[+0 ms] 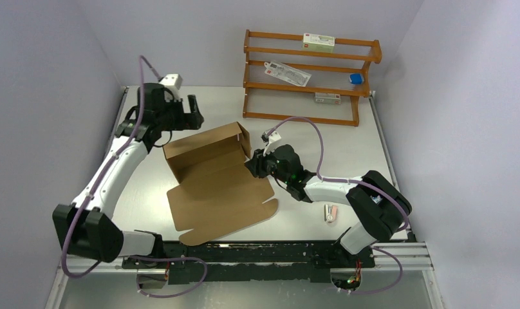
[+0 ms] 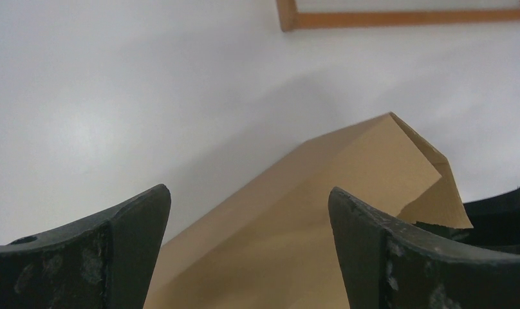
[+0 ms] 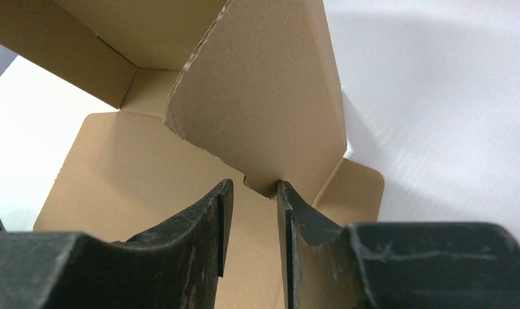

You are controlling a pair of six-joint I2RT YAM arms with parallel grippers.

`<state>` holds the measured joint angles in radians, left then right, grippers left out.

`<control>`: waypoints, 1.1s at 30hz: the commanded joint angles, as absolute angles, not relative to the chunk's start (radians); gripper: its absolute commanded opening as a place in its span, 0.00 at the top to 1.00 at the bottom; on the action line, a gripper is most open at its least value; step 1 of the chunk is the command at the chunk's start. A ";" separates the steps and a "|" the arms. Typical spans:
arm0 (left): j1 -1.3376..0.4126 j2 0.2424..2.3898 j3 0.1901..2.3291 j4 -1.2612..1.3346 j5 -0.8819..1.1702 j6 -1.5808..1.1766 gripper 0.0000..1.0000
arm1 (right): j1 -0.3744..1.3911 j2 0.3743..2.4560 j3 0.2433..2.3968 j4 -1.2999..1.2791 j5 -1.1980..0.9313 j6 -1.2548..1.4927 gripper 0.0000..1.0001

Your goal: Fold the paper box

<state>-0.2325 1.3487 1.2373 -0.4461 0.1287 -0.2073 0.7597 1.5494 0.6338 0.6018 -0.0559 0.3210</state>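
Observation:
The paper box [image 1: 219,193] is a brown cardboard sheet lying mid-table, its back wall and right side flap raised. My right gripper [image 1: 252,164] is at the right side flap. In the right wrist view the flap [image 3: 270,96] stands upright and its lower corner sits just at my gripper [image 3: 252,187] tips, touching the right fingertip [image 3: 284,193]. The jaws stand narrowly apart, not clamped. My left gripper [image 1: 194,111] hovers open and empty behind the box's back-left corner. In the left wrist view the back wall [image 2: 322,193] lies below my left gripper [image 2: 248,199].
A wooden rack [image 1: 309,77] stands at the back right, holding a white-green carton [image 1: 318,42], a flat packet [image 1: 287,73] and a blue item [image 1: 355,78]. Its bottom rail shows in the left wrist view [image 2: 399,19]. A small pink-white object [image 1: 331,213] lies by the right arm.

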 commanded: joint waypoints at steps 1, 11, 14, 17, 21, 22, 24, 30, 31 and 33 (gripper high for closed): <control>-0.301 1.410 1.306 -0.441 0.162 -0.137 0.03 | 0.762 1.549 0.637 0.629 -0.062 0.305 0.65; -0.392 1.523 1.323 -0.430 0.192 -0.119 0.03 | 0.762 1.540 0.643 0.628 -0.083 0.312 0.65; -0.399 1.534 1.319 -0.433 0.199 -0.122 0.04 | 0.762 1.541 0.647 0.632 -0.098 0.312 0.65; -0.400 1.535 1.299 -0.420 0.206 -0.128 0.06 | 0.762 1.547 0.654 0.636 -0.111 0.313 0.65; -0.400 1.553 1.289 -0.420 0.218 -0.130 0.09 | 0.763 1.563 0.672 0.627 -0.120 0.315 0.65; -0.400 1.560 1.287 -0.421 0.225 -0.132 0.10 | 0.763 1.566 0.678 0.627 -0.122 0.317 0.65; -0.400 1.571 1.284 -0.423 0.235 -0.134 0.12 | 0.763 1.573 0.683 0.634 -0.129 0.322 0.65; -0.400 1.561 1.266 -0.407 0.258 -0.156 0.13 | 0.767 1.589 0.708 0.664 -0.156 0.348 0.65; -0.400 1.558 1.261 -0.404 0.266 -0.159 0.14 | 0.768 1.595 0.716 0.669 -0.160 0.351 0.65; -0.400 1.553 1.255 -0.399 0.280 -0.160 0.14 | 0.771 1.610 0.731 0.680 -0.164 0.353 0.65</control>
<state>-0.3958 1.5604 1.2881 -0.3988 0.2268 -0.1524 0.7605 1.5867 0.6815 0.6090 -0.1425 0.3389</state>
